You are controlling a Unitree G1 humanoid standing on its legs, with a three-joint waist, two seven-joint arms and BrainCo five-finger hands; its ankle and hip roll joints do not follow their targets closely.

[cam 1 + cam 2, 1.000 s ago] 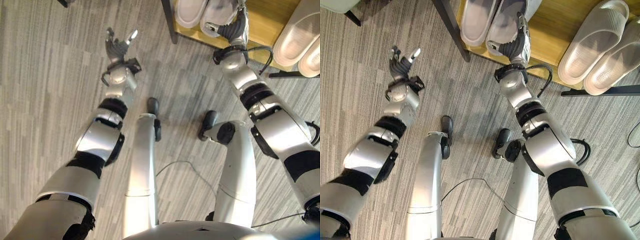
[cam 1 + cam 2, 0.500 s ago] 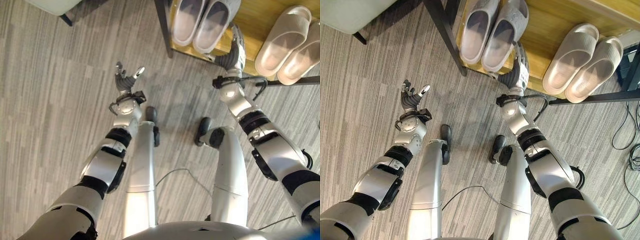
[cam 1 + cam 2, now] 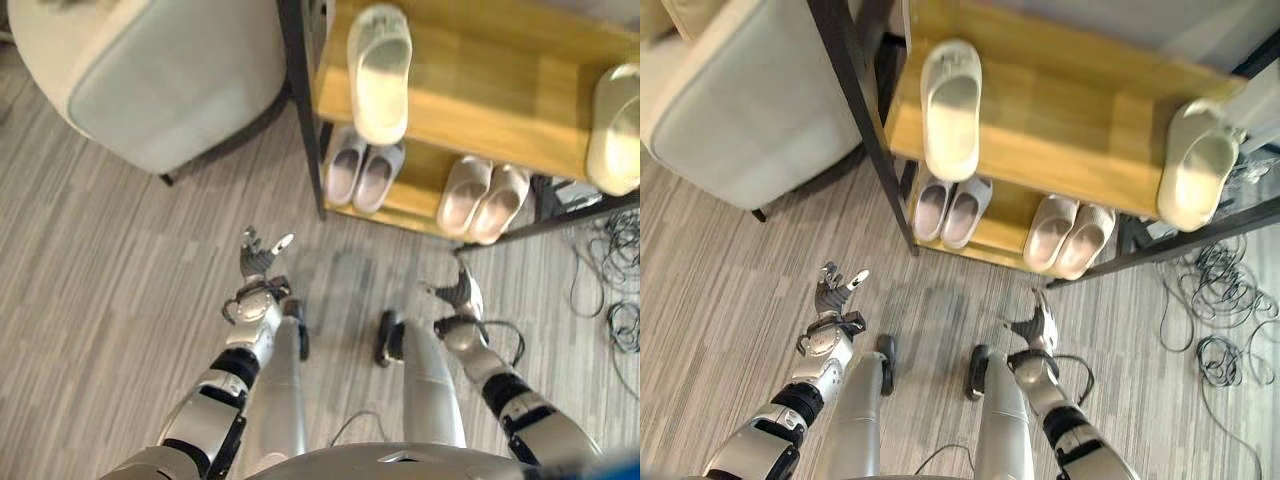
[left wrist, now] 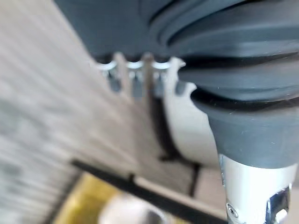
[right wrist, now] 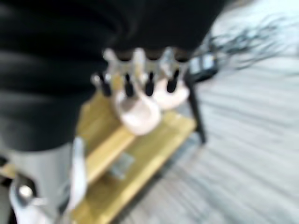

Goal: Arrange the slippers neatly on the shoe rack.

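The shoe rack (image 3: 470, 95) has two wooden shelves in a black frame. On its lower shelf a grey pair of slippers (image 3: 360, 178) stands side by side, with a beige pair (image 3: 485, 195) to its right. The upper shelf carries one pale slipper (image 3: 378, 70) at the left and another pale slipper (image 3: 615, 130) at the far right edge. My left hand (image 3: 262, 258) is open above the carpet, left of the rack. In front of the rack, my right hand (image 3: 458, 295) is open over the floor and holds nothing; past its fingers (image 5: 135, 70) the beige pair (image 5: 140, 105) shows.
A pale grey armchair (image 3: 160, 80) on dark legs stands just left of the rack. Loose cables (image 3: 600, 290) lie on the carpet to the right of the rack. Striped grey carpet (image 3: 100, 300) covers the floor before the rack.
The camera has risen and pulled back, so more of the rack now shows. My right hand has come away from the grey pair on the lower shelf, back over the floor.
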